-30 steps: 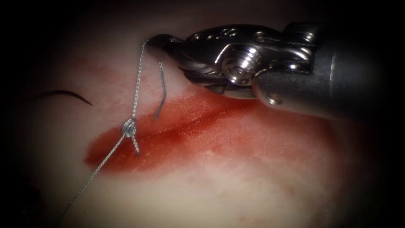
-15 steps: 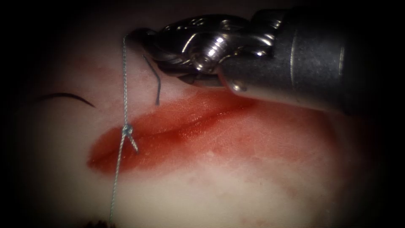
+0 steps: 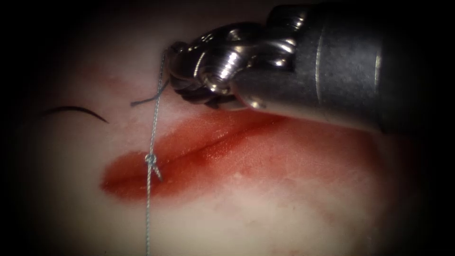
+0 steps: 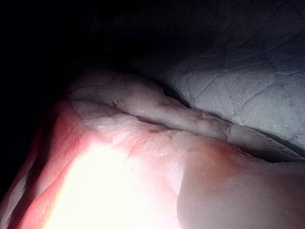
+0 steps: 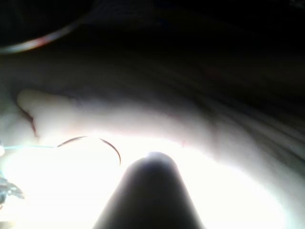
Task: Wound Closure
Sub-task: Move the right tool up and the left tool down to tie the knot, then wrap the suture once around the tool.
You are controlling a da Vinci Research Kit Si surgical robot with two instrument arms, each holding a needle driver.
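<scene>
Knot [image 3: 150,159] sits on the cut [image 3: 189,156] near its left end, thread [image 3: 152,128] taut from it up to the right hand [image 3: 174,53], jaws closed on the thread. Thread tail runs toward the tissue's [image 3: 265,208] near edge. Needle [image 3: 76,111] lies loose on the tissue left of the cut, held by nothing. To tension well: pull in line with the knot, gently, so it seats without lifting the tissue.

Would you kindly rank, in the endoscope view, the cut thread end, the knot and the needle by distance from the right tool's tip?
1. Cut thread end: just left of the right tool, which holds the thread.
2. Knot: below, on the cut.
3. Needle: lying on the tissue, far left.
</scene>
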